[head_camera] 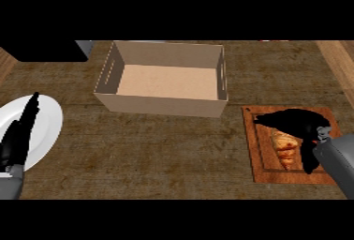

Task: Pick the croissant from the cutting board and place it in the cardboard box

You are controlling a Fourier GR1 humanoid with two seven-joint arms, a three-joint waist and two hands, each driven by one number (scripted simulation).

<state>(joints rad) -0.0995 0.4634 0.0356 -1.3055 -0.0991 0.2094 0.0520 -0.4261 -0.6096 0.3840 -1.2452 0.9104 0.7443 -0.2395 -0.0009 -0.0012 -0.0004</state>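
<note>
Head view gives us, at the lower right of the frame, the right robot hand (pixel 298 123) over the cutting board (pixel 262 159), its fingers open above the croissant (pixel 285 149), which lies on the board. At the lower left, the left robot hand (pixel 17 136) rests open, fingers straight and pointing up, over a white plate (pixel 50 123). Farther up, left of centre, we see the cardboard box (pixel 166 104) standing open on the wooden desk (pixel 159 150), apart from the board.
</note>
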